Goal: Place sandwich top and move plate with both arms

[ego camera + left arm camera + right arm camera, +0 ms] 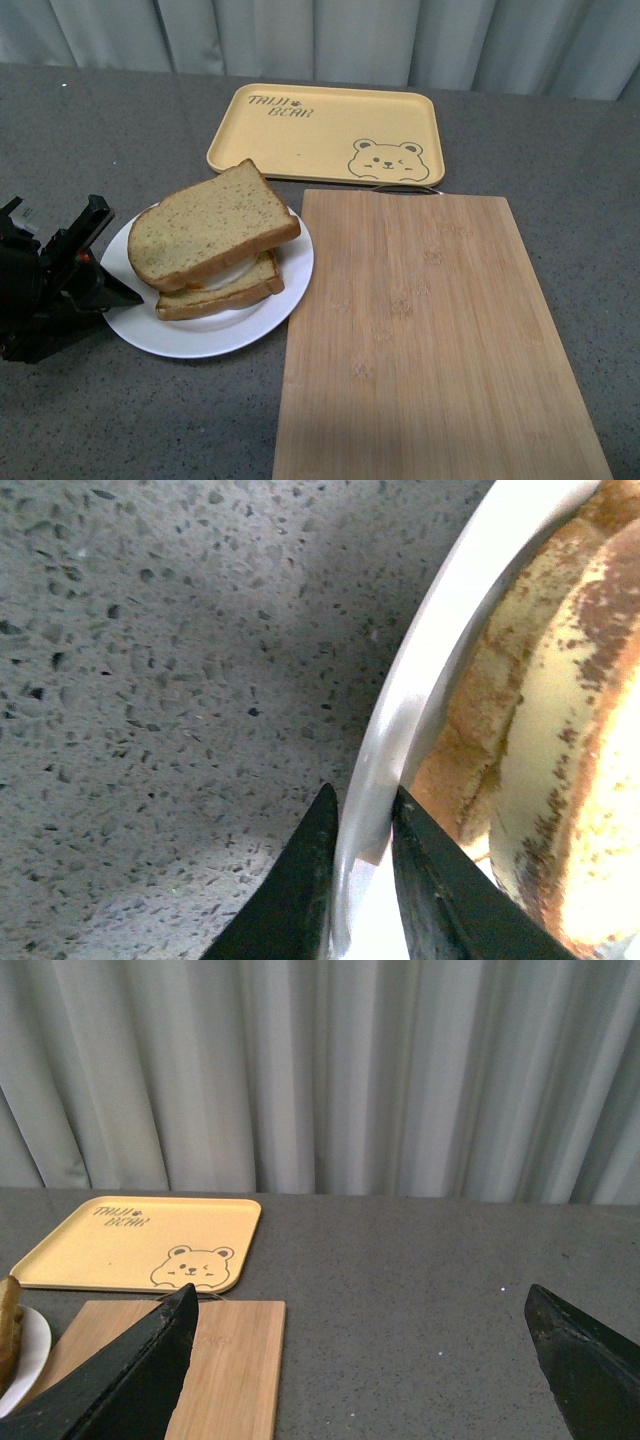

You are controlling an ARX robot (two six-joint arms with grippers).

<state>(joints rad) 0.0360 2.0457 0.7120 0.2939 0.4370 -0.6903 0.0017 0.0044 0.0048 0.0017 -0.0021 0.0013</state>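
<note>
The sandwich top, a brown speckled bread slice, lies on the lower slice on the white plate at the left of the grey table. A pale filling shows between the slices. My left gripper is shut on the plate's left rim; in the left wrist view its black fingers pinch the white rim, with the sandwich's edge just beyond. My right gripper is open and empty, held above the table, out of the front view; the plate's edge shows in its view.
A bamboo cutting board lies right of the plate, touching or nearly touching its rim. A yellow bear-printed tray lies behind both; both also show in the right wrist view, tray, board. Grey curtains hang at the back.
</note>
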